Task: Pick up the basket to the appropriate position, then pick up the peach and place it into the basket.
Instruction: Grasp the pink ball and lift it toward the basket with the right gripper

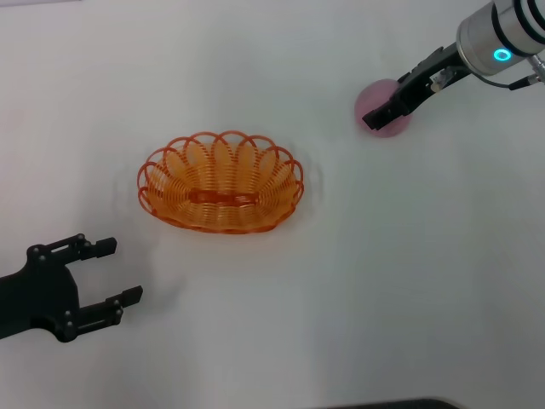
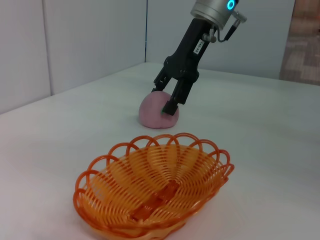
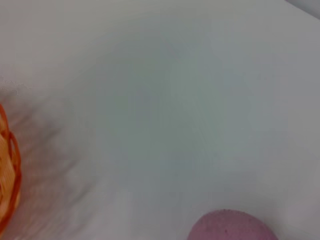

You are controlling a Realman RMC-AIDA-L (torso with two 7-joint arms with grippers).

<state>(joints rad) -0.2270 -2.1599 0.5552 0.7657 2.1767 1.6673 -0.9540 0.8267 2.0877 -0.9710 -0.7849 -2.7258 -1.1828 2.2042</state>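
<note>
Peach (image 1: 381, 108): on the white table (image 1: 358, 281), resting on the surface, directly under the right gripper (image 1: 381, 115). Fingers (image 2: 171, 106) straddling the fruit from above, one on each side, tips low against its flanks per the left wrist view; whether pressed firmly or merely touching, not determinable. No lift evident: underside of the fruit in contact with the table. Green mark not visible.

Basket (image 1: 220, 182): upright and empty, well apart from the right gripper, off toward the left arm's side; between the two grippers. Scalloped rim intact, nothing inside.

Left gripper (image 1: 92, 281): released, jaws spread, holding nothing; parked near the basket on the robot's near side, not touching it.

Step in hand, as judged: basket placement appears finished; grasp of the peach under way.

Next move, as judged: firm closure on the fruit, straight lift clear of the table, carry across to above the basket's hollow, low release. Risk: round matte body liable to roll out of a shallow pinch or off the rim.
</note>
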